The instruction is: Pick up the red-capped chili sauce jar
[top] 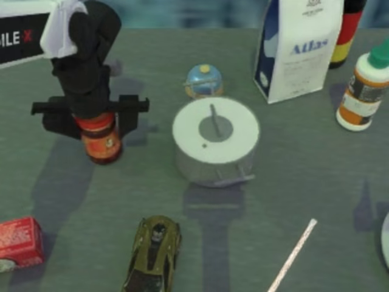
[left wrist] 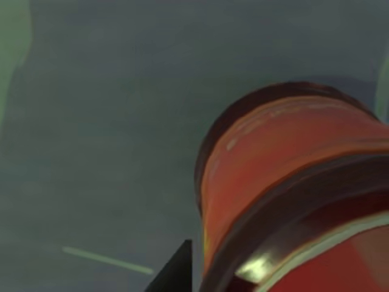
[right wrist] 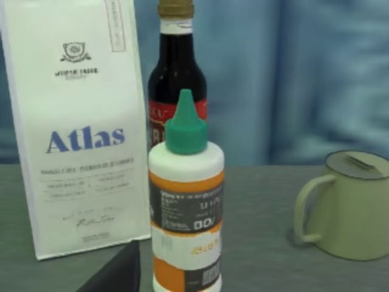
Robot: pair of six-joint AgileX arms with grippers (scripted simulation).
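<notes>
One gripper (top: 91, 115), the left, pinches the jar (top: 102, 141) at its cap. Advise lifting straight up, grip held firm. Right arm unseen; its jaws cannot be told.

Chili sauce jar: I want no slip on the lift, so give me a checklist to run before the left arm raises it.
1. Left gripper is at the red-capped chili sauce jar, around its cap end: ok.
2. Grip firmly closed on the jar: cannot tell; the arm hides the contact from above.
3. Jar fills the left wrist view, so it sits close in the grasp: ok.
4. Nearest neighbours, the silver-grey lidded pot and the red box, stand apart from the jar: ok.
5. Jar already off the table: cannot tell.
6. Right arm out of the way: ok, absent from the top view.
</notes>
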